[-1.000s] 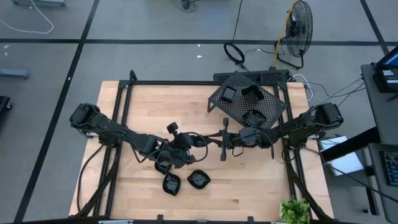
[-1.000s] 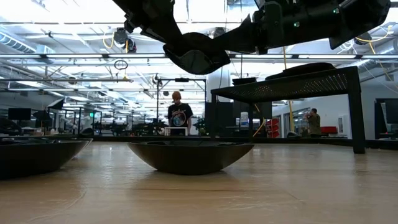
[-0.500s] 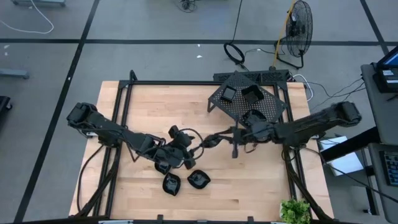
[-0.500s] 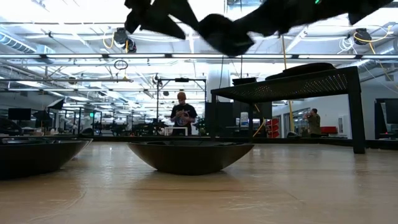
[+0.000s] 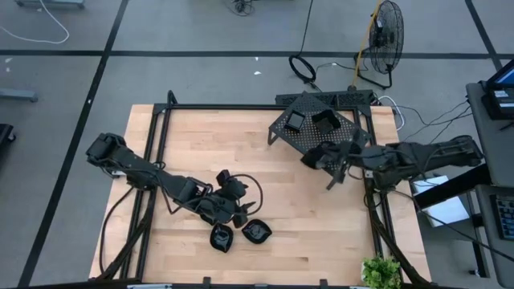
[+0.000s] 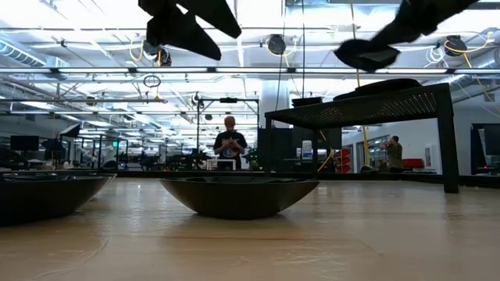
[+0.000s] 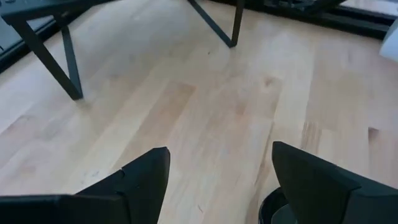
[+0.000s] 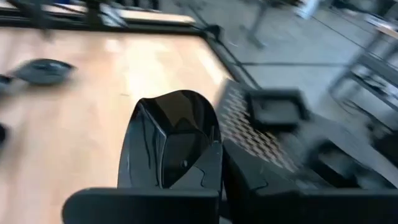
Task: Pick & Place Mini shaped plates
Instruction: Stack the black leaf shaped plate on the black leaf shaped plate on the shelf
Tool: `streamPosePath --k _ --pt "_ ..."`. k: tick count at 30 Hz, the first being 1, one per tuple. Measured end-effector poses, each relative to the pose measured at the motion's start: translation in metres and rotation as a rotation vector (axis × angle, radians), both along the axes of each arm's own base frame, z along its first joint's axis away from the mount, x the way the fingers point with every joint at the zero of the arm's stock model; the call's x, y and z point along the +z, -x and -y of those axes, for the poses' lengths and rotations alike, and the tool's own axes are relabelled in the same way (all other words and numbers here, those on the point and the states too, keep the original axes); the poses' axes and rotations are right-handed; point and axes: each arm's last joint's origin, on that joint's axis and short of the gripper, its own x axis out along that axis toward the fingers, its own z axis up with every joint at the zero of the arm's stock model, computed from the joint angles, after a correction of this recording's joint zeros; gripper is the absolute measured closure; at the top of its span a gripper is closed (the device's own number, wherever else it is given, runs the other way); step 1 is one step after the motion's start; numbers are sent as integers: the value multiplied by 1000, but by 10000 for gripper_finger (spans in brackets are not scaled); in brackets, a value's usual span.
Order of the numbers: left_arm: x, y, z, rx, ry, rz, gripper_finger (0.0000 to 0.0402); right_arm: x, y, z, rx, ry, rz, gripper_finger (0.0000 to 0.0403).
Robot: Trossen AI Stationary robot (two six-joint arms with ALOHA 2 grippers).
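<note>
A light wooden worktop (image 5: 241, 144) edged by a black frame stands on a grey concrete floor (image 5: 201, 48). At its far right corner sits a black perforated metal rack (image 5: 353, 140) on slim legs. Beyond it, a floor fan (image 5: 388, 32) stands beside coiled cables (image 5: 303, 68). A green plant (image 5: 381, 271) shows near the worktop's near right corner. Across the room, a person (image 6: 230, 148) stands facing the worktop; another (image 6: 393, 152) shows far off, behind the rack.
</note>
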Motion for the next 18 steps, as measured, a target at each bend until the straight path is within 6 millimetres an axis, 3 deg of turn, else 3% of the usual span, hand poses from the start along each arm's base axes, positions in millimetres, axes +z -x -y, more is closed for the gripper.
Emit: streamPosePath --k 8,18 --pt "-1 1 -3 16 -5 -18 147 0 25 7 -102 -3 -7 403" --pt "-2 2 -3 27 3 -28 161 -8 32 9 -156 16 -77 402"
